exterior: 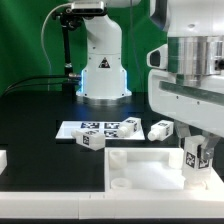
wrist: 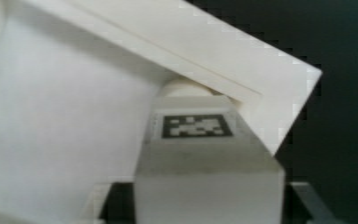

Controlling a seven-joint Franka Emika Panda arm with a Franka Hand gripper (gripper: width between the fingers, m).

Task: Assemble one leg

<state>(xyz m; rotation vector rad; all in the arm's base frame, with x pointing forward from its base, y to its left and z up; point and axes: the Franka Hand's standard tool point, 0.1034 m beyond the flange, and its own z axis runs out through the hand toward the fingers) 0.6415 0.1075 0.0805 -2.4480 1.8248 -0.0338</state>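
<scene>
My gripper (exterior: 196,158) is shut on a leg (exterior: 194,153), a stubby white block with square tags, and holds it upright at the right corner of the large white square tray (exterior: 140,168). In the wrist view the leg (wrist: 201,150) runs out from between my dark fingers (wrist: 119,200), and its far end meets the corner of the tray (wrist: 87,110). My gripper (wrist: 208,205) grips it by the near end. Whether the leg's end touches the tray cannot be told.
Three more legs lie on the black table behind the tray: one (exterior: 92,139) toward the exterior view's left, one (exterior: 130,126) in the middle, one (exterior: 160,130) near my gripper. The marker board (exterior: 80,127) lies under the two left ones. The robot base (exterior: 103,70) stands at the back.
</scene>
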